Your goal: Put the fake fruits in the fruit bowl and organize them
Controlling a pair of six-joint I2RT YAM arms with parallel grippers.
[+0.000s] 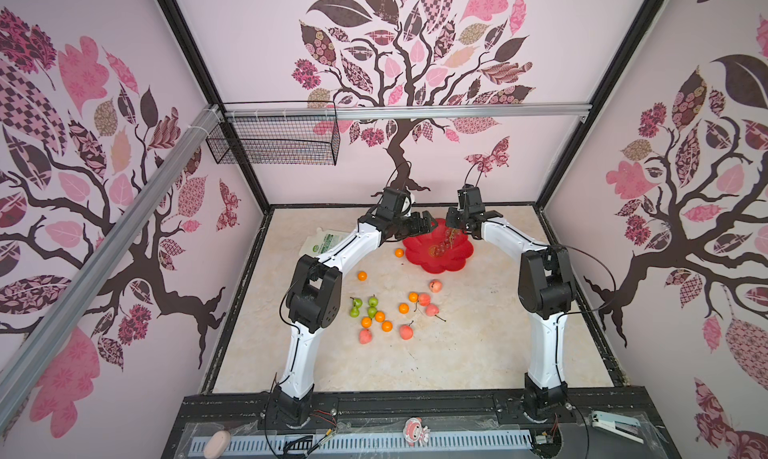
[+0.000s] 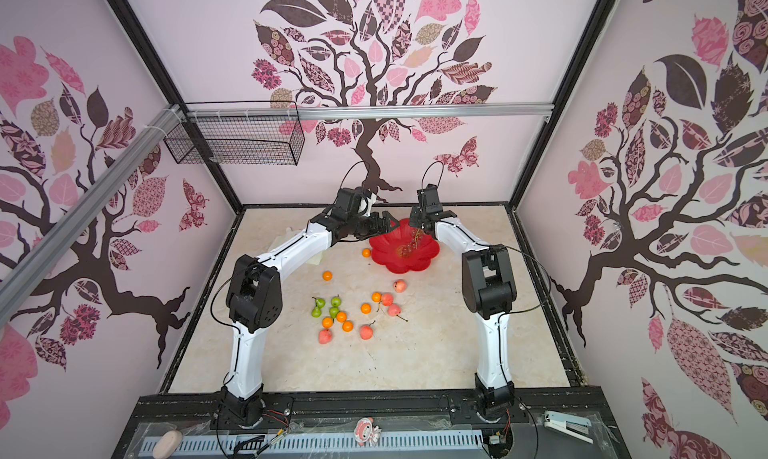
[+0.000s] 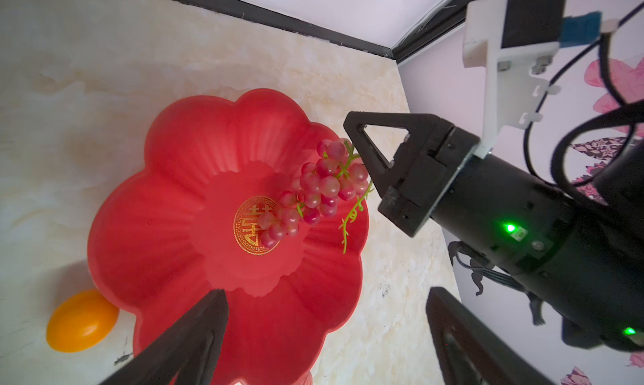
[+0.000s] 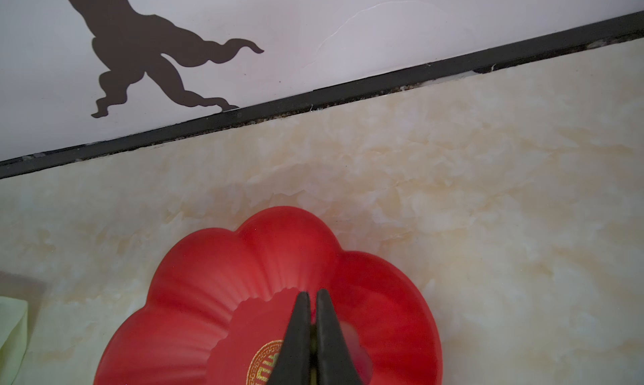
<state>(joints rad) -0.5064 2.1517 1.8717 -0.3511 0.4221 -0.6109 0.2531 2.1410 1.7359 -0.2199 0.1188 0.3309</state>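
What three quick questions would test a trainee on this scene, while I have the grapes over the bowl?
1. True or false: the left jaws are shut on an orange.
2. Which fruit do the right jaws grip over the red bowl? A pear; B grape bunch; C peach.
3. How many green pears lie on the table?
Key: 1 false, they stand open and empty; 2 B; 3 four.
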